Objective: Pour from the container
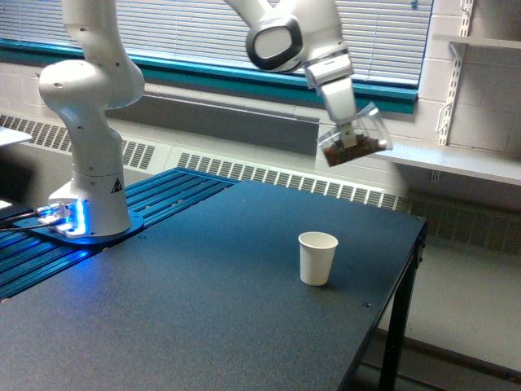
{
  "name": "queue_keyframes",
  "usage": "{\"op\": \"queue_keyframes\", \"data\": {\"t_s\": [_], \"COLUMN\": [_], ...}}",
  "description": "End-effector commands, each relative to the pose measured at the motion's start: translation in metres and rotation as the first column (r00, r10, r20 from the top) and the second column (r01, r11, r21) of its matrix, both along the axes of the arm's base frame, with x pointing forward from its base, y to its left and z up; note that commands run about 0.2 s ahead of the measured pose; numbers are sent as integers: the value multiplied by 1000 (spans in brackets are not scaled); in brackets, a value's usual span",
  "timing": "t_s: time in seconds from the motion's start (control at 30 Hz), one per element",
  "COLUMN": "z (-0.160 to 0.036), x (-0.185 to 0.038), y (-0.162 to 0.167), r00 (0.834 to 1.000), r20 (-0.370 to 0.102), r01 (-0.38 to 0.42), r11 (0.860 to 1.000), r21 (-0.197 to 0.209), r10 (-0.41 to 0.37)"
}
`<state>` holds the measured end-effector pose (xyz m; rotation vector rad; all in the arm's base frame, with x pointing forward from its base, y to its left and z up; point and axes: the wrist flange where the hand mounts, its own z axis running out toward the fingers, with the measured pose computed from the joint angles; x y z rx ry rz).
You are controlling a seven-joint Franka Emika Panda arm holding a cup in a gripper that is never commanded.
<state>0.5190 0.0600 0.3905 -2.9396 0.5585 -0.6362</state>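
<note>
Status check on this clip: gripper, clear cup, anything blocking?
Gripper shut on clear plastic cup of brown granules, tilted, above white paper cup. Nothing between them.

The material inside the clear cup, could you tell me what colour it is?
Brown, seen through the clear cup in the exterior view.

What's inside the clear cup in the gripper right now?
Brown granules lie in the lower side of the tilted clear cup, held in the gripper. The fingers cover part of it, so how full it is can't be told.

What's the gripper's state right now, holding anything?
Gripper: closed on the clear container of brown granules, tilted, up in the air above the white paper cup.
</note>
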Motion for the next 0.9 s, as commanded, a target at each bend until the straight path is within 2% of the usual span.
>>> {"op": "queue_keyframes", "data": {"t_s": [0.03,0.4,0.7,0.9], "z": [-6,-32,-52,-61], "x": [-16,-42,-55,-60], "y": [-15,-44,-56,-62], "r00": [999,998,994,991], "r20": [3,-38,-81,-106], "r01": [-44,-61,-77,-91], "r11": [998,996,994,991], "r21": [-42,-71,-81,-101], "r10": [44,59,70,80]}}
